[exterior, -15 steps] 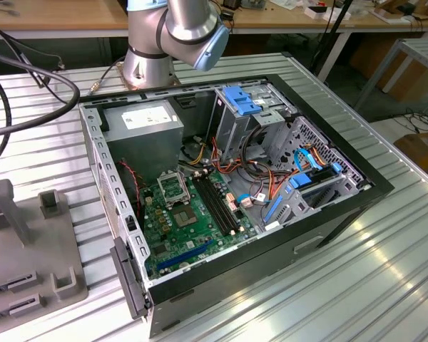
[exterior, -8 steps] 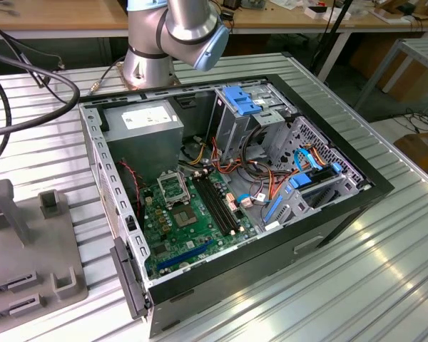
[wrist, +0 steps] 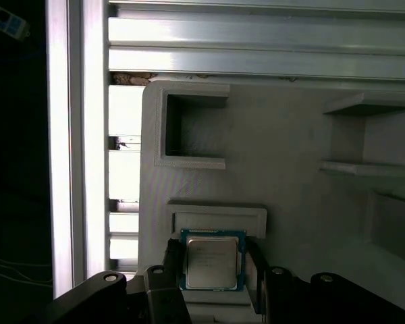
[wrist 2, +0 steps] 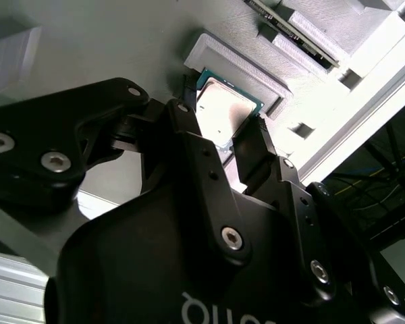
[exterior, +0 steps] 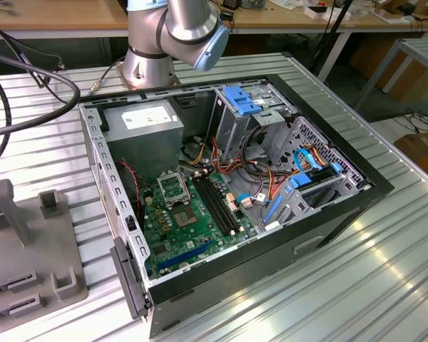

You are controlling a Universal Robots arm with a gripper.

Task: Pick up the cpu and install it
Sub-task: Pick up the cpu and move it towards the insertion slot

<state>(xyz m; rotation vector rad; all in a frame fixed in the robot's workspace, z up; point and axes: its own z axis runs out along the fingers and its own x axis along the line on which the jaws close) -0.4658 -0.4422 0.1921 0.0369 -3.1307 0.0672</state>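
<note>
With the cpu (wrist: pixel 211 262) lying flat in its seat on the grey holder (wrist: pixel 283 169), the gripper (wrist 2: pixel 219 120) sits directly over it, approach axis approx. normal to the chip face. Jaws are narrow, with one finger (wrist: pixel 174 268) at each of two opposite edges; clamp not confirmed. Chip is square, so no long axis. Arm (exterior: pixel 189 25): a joint hangs above the pc case (exterior: pixel 328 214) far wall in the exterior view.

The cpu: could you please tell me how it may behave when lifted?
Probably stiff: the cpu is a thin flat square with a metal face. Likely light, being small against its grey holder. The smooth face and thin edges may make it slippery.
</note>
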